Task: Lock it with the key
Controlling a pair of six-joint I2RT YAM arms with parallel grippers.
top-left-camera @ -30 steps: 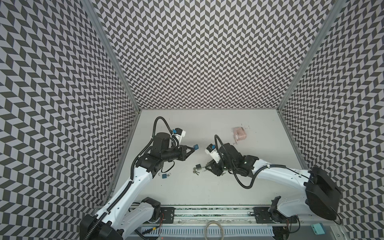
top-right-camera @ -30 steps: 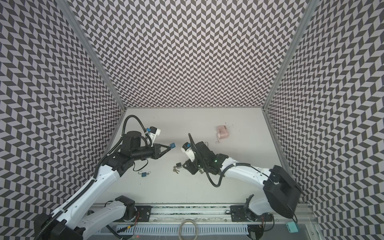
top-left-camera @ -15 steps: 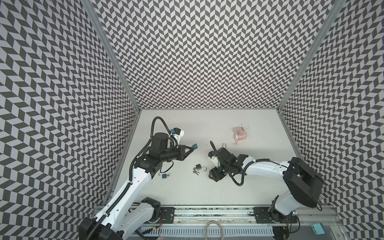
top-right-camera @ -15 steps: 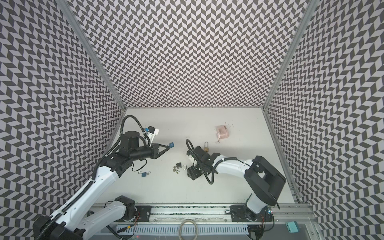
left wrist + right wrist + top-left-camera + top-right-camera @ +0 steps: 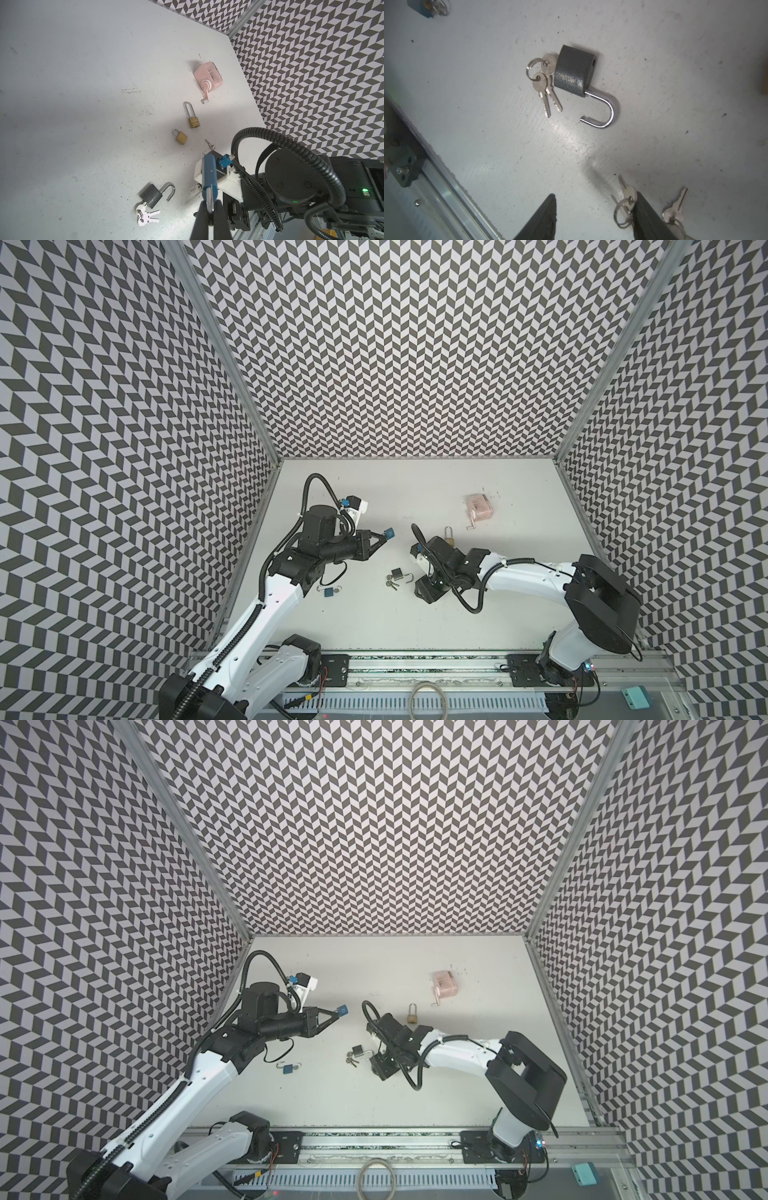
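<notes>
A grey padlock (image 5: 397, 573) (image 5: 573, 74) lies mid-table with its shackle swung open and a key (image 5: 549, 62) in its base, two more keys hanging on the ring. My right gripper (image 5: 595, 195) (image 5: 428, 593) is open, low over the table just right of that padlock. A loose key ring (image 5: 625, 207) touches the inner side of one of its fingers, and nothing is held. My left gripper (image 5: 209, 209) (image 5: 381, 536) hovers above the table, shut on the silver shackle of a small blue padlock (image 5: 208, 172) (image 5: 389, 533).
A second blue padlock (image 5: 329, 592) lies open under the left arm. Two brass padlocks (image 5: 193, 120) (image 5: 181, 137), a loose key (image 5: 209, 144) and a pink crank box (image 5: 478, 508) sit behind the right arm. Another key (image 5: 675, 207) lies outside the right finger.
The right arm has folded in, and its gripper has drawn back and down, a little right of the grey padlock, with its jaws wider. The left arm has barely moved.
</notes>
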